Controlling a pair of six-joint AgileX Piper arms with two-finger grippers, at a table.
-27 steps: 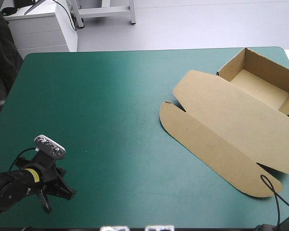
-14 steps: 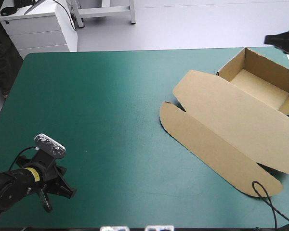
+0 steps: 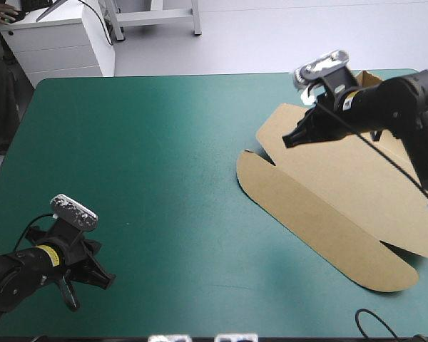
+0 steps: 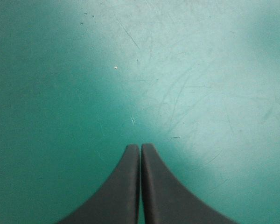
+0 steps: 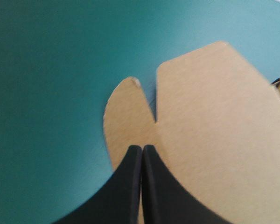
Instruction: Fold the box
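I count one box (image 3: 342,192) on my feed, brown board lying on the right half of the desk (image 3: 164,142), whose cover is teal-green. Its lid lies flat and open toward the desk's near edge. A long front flap (image 3: 307,214) with two rounded ends runs along the lid's left side. The tray part sits toward the far right corner, and most of it is hidden behind my right arm.

I have two tools. The right tool (image 3: 289,140) hangs over the far left corner of the lid with its black fingers pressed together in one point, clamped on nothing. In its wrist view the tips sit over the board just short of one narrow slit (image 5: 156,102), which parts a rounded flap end (image 5: 123,105) from the wider lid panel. The tips do not touch the board.

The left tool (image 4: 140,147) is near the desk's near left corner, well apart from the box. Its fingers are also pressed together and empty. Below it I see only bare cover with fine scratches and one small white speck (image 4: 115,67).
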